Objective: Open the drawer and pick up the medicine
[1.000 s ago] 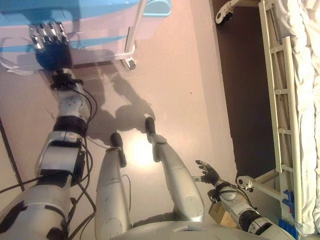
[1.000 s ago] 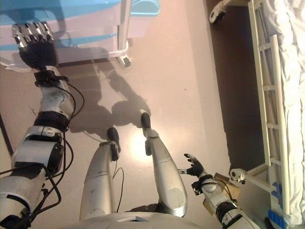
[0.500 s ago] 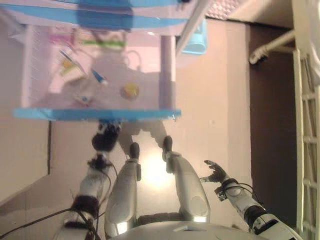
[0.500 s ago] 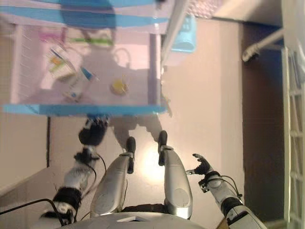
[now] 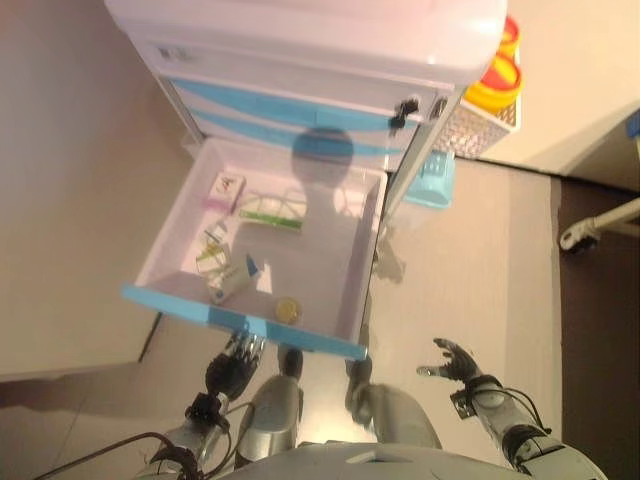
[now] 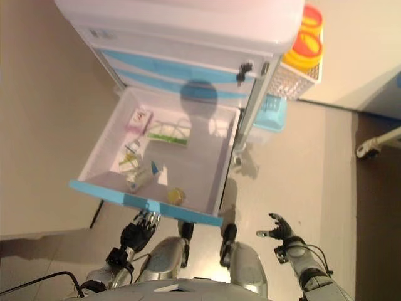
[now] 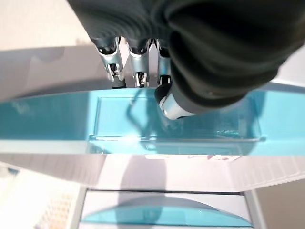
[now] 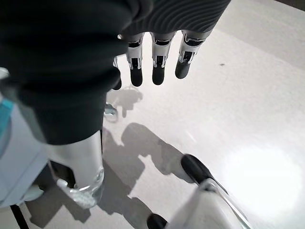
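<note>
The drawer (image 5: 240, 322) of the white and blue cabinet (image 5: 300, 40) stands pulled out, its blue front nearest me. Inside lie medicine items: a pink-marked box (image 5: 225, 188), a green-striped pack (image 5: 270, 212), a small green and white box (image 5: 212, 252), a white tube with a blue cap (image 5: 235, 280) and a round yellow piece (image 5: 288, 310). My left hand (image 5: 232, 365) sits just below the drawer front, its straight fingers (image 7: 138, 67) reaching up to the blue panel (image 7: 57, 121). My right hand (image 5: 455, 360) hangs open over the floor, holding nothing.
A mesh basket with yellow containers (image 5: 495, 75) hangs on the cabinet's right side, with a light blue bin (image 5: 430, 180) below it. A bed frame's castor (image 5: 585, 230) shows at the far right. A beige wall (image 5: 60, 180) runs along the left of the cabinet.
The camera has swung up from the floor to the cabinet. The drawer, shut one second ago, now stands pulled out, and my left hand stays at its front. The right hand has also moved.
</note>
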### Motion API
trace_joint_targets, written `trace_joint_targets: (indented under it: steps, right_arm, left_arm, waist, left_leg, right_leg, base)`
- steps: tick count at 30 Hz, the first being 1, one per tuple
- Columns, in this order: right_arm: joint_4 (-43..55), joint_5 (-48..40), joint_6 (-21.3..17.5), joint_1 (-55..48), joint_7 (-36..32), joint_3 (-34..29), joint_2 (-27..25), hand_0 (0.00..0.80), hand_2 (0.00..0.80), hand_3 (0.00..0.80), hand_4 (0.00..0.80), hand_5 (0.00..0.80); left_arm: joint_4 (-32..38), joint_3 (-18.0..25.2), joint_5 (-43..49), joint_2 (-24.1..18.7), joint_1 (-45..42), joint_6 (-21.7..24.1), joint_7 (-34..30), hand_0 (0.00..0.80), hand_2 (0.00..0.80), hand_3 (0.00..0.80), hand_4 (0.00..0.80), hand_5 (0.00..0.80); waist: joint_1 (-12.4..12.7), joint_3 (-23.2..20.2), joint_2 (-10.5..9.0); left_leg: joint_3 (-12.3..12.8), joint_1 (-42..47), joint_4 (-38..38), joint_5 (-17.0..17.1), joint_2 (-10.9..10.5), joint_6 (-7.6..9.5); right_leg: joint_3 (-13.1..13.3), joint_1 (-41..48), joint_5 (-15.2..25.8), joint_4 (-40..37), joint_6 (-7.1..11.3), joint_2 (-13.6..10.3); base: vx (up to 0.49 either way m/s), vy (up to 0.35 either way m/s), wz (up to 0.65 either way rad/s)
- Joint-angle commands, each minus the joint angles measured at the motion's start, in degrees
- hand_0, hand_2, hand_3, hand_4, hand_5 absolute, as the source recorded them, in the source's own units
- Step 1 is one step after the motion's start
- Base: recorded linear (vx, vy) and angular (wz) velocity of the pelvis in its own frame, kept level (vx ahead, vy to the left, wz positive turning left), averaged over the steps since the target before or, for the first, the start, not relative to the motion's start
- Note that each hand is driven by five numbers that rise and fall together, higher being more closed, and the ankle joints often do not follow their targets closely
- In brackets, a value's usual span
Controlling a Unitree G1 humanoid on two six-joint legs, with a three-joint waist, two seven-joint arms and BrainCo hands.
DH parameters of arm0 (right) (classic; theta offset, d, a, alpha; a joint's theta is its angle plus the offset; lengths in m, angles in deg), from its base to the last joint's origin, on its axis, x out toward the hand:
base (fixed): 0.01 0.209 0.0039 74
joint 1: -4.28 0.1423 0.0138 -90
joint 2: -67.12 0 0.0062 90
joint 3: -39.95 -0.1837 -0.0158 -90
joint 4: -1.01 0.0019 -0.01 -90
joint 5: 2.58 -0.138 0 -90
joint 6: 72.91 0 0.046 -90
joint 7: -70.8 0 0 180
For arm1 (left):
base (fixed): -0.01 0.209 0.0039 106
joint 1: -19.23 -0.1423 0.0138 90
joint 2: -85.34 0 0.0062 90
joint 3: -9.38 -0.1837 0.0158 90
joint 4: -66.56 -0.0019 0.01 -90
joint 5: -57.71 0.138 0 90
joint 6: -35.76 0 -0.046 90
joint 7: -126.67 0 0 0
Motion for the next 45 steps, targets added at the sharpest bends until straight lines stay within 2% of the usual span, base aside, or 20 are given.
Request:
trace_joint_targets:
  steps: [1, 4, 5, 8, 12, 14, 15, 17, 19, 20, 21, 23, 27, 29, 32, 34, 41, 45]
  right_arm:
    - [-1.05, 2.61, -0.05, -0.9, 3.65, -1.43, 1.16, 0.0, 0.0, 0.0, 0.0, 0.0]
    - [-3.08, 4.3, 0.17, -1.63, 7.14, -2.17, 1.43, 0.0, 0.0, 0.0, 0.0, 0.0]
    - [-3.07, 4.77, 0.16, -1.91, 7.83, -2.43, 1.29, 0.0, 0.0, 0.0, 0.0, 0.0]
    - [-1.88, 6.91, 0.23, -2.34, 9.3, -2.7, -0.12, 0.0, 0.0, 0.0, 0.0, 0.0]
    - [1.63, 11.63, 0.87, -1.11, 8.41, -2.02, -3.75, 0.0, 0.0, 0.0, 0.0, 0.0]
    - [4.65, 17.84, -0.28, 0.79, 12.16, -0.85, -7.21, 0.0, 0.0, 0.0, 0.0, 0.0]
    - [7.01, 18.87, 0.34, 1.42, 13.42, -0.46, -8.56, 0.0, 0.0, 0.0, 0.0, 0.0]
    - [22.59, 20.67, 4.91, 3.17, 14.66, 1.17, -12.9, 0.0, 0.0, 0.0, 0.0, 0.0]
    - [36.46, 24.67, 7.1, 3.83, 14.28, 1.77, -16.01, 0.0, 0.0, 0.0, 0.0, 0.0]
    - [40.29, 27.93, 4.34, 4.28, 15.21, 1.84, -16.97, 0.0, 0.0, 0.0, 0.0, 0.0]
    - [46.95, 29.08, 4.08, 5.81, 12.91, 1.95, -18.62, 0.0, 0.0, 0.0, 0.0, 0.0]
    - [54.11, 31.47, -0.06, 8.78, 9.87, 2.97, -21.03, 0.0, 0.0, 0.0, 0.0, 0.0]
    - [65.73, 28.97, -3.57, 13.72, 0.46, 5.73, -24.4, 0.0, 0.0, 0.0, 0.0, 0.0]
    - [70.4, 25.78, -4.34, 16.32, -6.48, 8.29, -25.25, 0.0, 0.0, 0.0, 0.0, 0.0]
    - [73.74, 23.06, -4.27, 17.97, -13.36, 12.02, -25.26, 0.0, 0.0, 0.0, 0.0, 0.0]
    - [73.12, 23.55, -5.52, 18.34, -15.34, 13.88, -24.67, 0.0, 0.0, 0.0, 0.0, 0.0]
    - [64.24, 27.06, -6.46, 20.1, -14.96, 21.91, -20.8, 0.0, 0.0, 0.0, 0.0, 0.0]
    - [57.37, 29.64, -5.72, 21.06, -12.16, 26.18, -18.25, 0.0, 0.0, 0.0, 0.0, 0.0]
  left_arm:
    - [-3.83, -3.05, 14.42, -2.0, -12.0, 12.44, 11.89, 0.0, 0.0, 0.0, 0.0, 0.0]
    - [-5.89, -3.05, 23.91, -2.75, -9.84, 20.18, 23.14, 0.0, 0.0, 0.0, 0.0, 0.0]
    - [-5.98, -3.43, 26.45, -2.85, -9.33, 21.05, 26.05, 0.0, 0.0, 0.0, 0.0, 0.0]
    - [-5.67, -6.44, 33.13, -3.3, -8.18, 21.21, 31.88, 0.0, 0.0, 0.0, 0.0, 0.0]
    - [-4.56, -10.1, 35.93, -4.32, -7.0, 19.51, 35.09, 0.0, 0.0, 0.0, 0.0, 0.0]
    - [-4.07, -11.28, 36.91, -4.94, -6.51, 18.33, 36.21, 0.0, 0.0, 0.0, 0.0, 0.0]
    - [-3.91, -11.62, 37.53, -5.01, -6.52, 18.14, 36.65, 0.0, 0.0, 0.0, 0.0, 0.0]
    - [-2.89, -12.5, 39.19, -4.68, -7.59, 18.6, 38.75, 0.0, 0.0, 0.0, 0.0, 0.0]
    - [-2.03, -12.44, 40.17, -4.3, -8.66, 18.71, 39.85, 0.0, 0.0, 0.0, 0.0, 0.0]
    - [-1.8, -12.15, 40.53, -4.15, -8.91, 18.53, 40.4, 0.0, 0.0, 0.0, 0.0, 0.0]
    - [-1.93, -11.49, 40.66, -4.03, -8.8, 18.2, 40.39, 0.0, 0.0, 0.0, 0.0, 0.0]
    - [-2.35, -10.81, 40.16, -3.7, -8.43, 18.0, 40.87, 0.0, 0.0, 0.0, 0.0, 0.0]
    - [-3.13, -9.91, 40.37, -3.16, -7.8, 18.08, 41.45, 0.0, 0.0, 0.0, 0.0, 0.0]
    - [-3.24, -9.96, 41.26, -2.95, -8.21, 18.83, 41.65, 0.0, 0.0, 0.0, 0.0, 0.0]
    - [-2.99, -10.27, 42.18, -2.89, -8.71, 19.38, 41.74, 0.0, 0.0, 0.0, 0.0, 0.0]
    - [-2.77, -10.46, 42.6, -2.97, -9.03, 19.63, 41.94, 0.0, 0.0, 0.0, 0.0, 0.0]
    - [-2.09, -12.43, 45.32, -4.1, -9.78, 20.31, 42.91, 0.0, 0.0, 0.0, 0.0, 0.0]
    - [-1.91, -12.89, 46.31, -4.72, -9.75, 19.4, 43.17, 0.0, 0.0, 0.0, 0.0, 0.0]
  waist:
    - [2.0, -1.6, -2.17]
    - [1.47, -3.44, -2.59]
    - [1.28, -4.01, -2.74]
    - [0.74, -5.38, -3.29]
    - [0.45, -6.27, -4.13]
    - [0.63, -6.53, -4.5]
    - [0.67, -6.56, -4.58]
    - [0.28, -6.56, -4.7]
    - [-0.35, -6.55, -4.54]
    - [-0.64, -6.56, -4.45]
    - [-0.97, -6.69, -4.3]
    - [-1.13, -6.87, -3.99]
    - [-0.41, -7.28, -3.77]
    - [0.84, -7.8, -3.76]
    - [2.44, -8.34, -3.59]
    - [3.24, -8.57, -3.46]
    - [7.82, -8.49, -2.89]
    - [9.97, -7.75, -2.73]
  left_leg:
    - [0.91, -3.98, -0.29, -0.44, -3.64, 1.88]
    - [0.46, -2.59, -2.29, 0.03, -3.93, 1.89]
    - [0.41, -2.16, -2.89, 0.11, -3.99, 1.95]
    - [0.54, -1.1, -4.3, 0.32, -4.18, 2.19]
    - [1.28, 0.24, -5.74, 0.2, -4.22, 2.68]
    - [1.64, 0.74, -6.19, 0.07, -4.28, 3.05]
    - [1.81, 0.9, -6.35, 0.03, -4.26, 3.15]
    - [2.39, 1.23, -6.85, 0.01, -4.16, 3.35]
    - [2.83, 1.62, -7.66, 0.13, -4.08, 3.46]
    - [3.01, 1.83, -8.12, 0.26, -4.01, 3.55]
    - [3.13, 2.03, -8.78, 0.48, -3.94, 3.63]
    - [3.09, 2.41, -9.56, 0.73, -3.8, 3.64]
    - [1.97, 2.66, -10.55, 1.23, -3.76, 3.41]
    - [0.84, 2.66, -11.26, 1.66, -3.87, 3.14]
    - [-0.64, 2.44, -11.89, 2.4, -3.86, 2.68]
    - [-1.39, 2.27, -12.21, 2.83, -3.84, 2.42]
    - [-4.47, -0.05, -12.4, 4.83, -3.73, 0.86]
    - [-5.07, -1.0, -13.23, 6.11, -3.21, -0.3]
  right_leg:
    - [-0.64, 2.15, 0.02, -0.98, 1.44, 0.78]
    - [-0.37, 2.97, 0.71, -2.61, 1.81, 0.91]
    - [-0.21, 3.15, 0.93, -3.03, 1.98, 0.97]
    - [0.39, 3.66, 1.8, -4.37, 2.38, 1.16]
    - [1.23, 4.33, 2.91, -6.06, 2.96, 1.29]
    - [1.66, 4.56, 3.54, -6.74, 3.2, 1.32]
    - [1.78, 4.62, 3.7, -6.92, 3.26, 1.33]
    - [2.36, 4.48, 4.05, -7.3, 3.32, 1.38]
    - [2.84, 4.32, 4.21, -7.61, 3.41, 1.46]
    - [3.07, 4.21, 4.26, -7.69, 3.47, 1.5]
    - [3.38, 4.09, 4.2, -7.78, 3.51, 1.57]
    - [3.6, 4.05, 3.81, -7.61, 3.39, 1.64]
    - [2.88, 4.35, 3.01, -7.36, 3.15, 1.52]
    - [1.69, 4.77, 2.6, -7.56, 2.98, 1.33]
    - [-0.04, 5.34, 2.28, -7.89, 2.81, 1.09]
    - [-1.11, 5.59, 2.13, -8.04, 2.75, 0.99]
    - [-6.57, 6.21, 1.9, -8.95, 2.64, 0.4]
    - [-8.98, 6.56, 1.64, -9.38, 2.62, 0.57]
  base:
    - [0.026, 0.023, 0.18]
    - [0.028, 0.018, 0.08]
    - [0.032, 0.014, 0.06]
    - [0.006, 0.01, 0.11]
    - [0.0, 0.0, 0.0]
    - [-0.012, 0.001, -0.03]
    - [-0.046, 0.013, -0.1]
    - [-0.069, 0.041, -0.16]
    - [-0.079, 0.072, -0.23]
    - [-0.082, 0.094, -0.18]
    - [-0.072, 0.094, -0.11]
    - [-0.051, 0.077, -0.09]
    - [-0.037, 0.03, 0.07]
    - [-0.026, -0.004, 0.27]
    - [-0.034, -0.007, 0.49]
    - [-0.036, 0.002, 0.44]
    - [-0.063, -0.005, 0.43]
    - [-0.062, -0.044, 0.35]
